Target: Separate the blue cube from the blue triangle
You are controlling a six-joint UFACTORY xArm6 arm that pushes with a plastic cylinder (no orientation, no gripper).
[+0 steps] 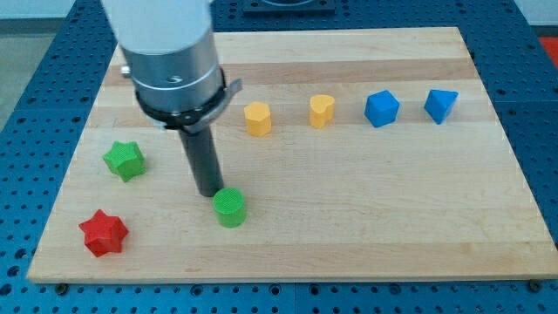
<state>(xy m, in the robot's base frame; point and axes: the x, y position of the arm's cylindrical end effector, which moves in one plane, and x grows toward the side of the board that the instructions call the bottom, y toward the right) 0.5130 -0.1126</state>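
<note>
The arm comes down from the upper left of the frame, a pale housing over a grey metal collar, ending in a straight dark rod. My tip [210,192] sits on the wooden board [366,227] left of centre in the lower half, just beside the green cylinder [230,208]; that block lies at the tip's lower right, so near that I cannot tell whether the two touch. The rod has no jaws and grasps nothing, its end simply resting at the surface. To the view's left of the tip, somewhat apart, sits a green star-shaped block [125,160]. Below that, near the board's lower left corner, lies a red star-shaped block [104,232]. Moving outward to the view's right and upward, a loose row of four blocks runs across the upper half of the board. First an orange-yellow block [257,118] of roughly hexagonal shape, then a second orange-yellow block [322,111], possibly heart-shaped, with a clear gap between them. Further to the view's right stands the blue cube [382,108], and beyond it, nearest the board's right edge, the blue triangle [441,105]. The two blue blocks are near each other but not touching, a strip of bare wood showing between them. Both are well apart from the tip, on the opposite side of the board. The board rests on a blue perforated table [26,105], visible around every edge.
</note>
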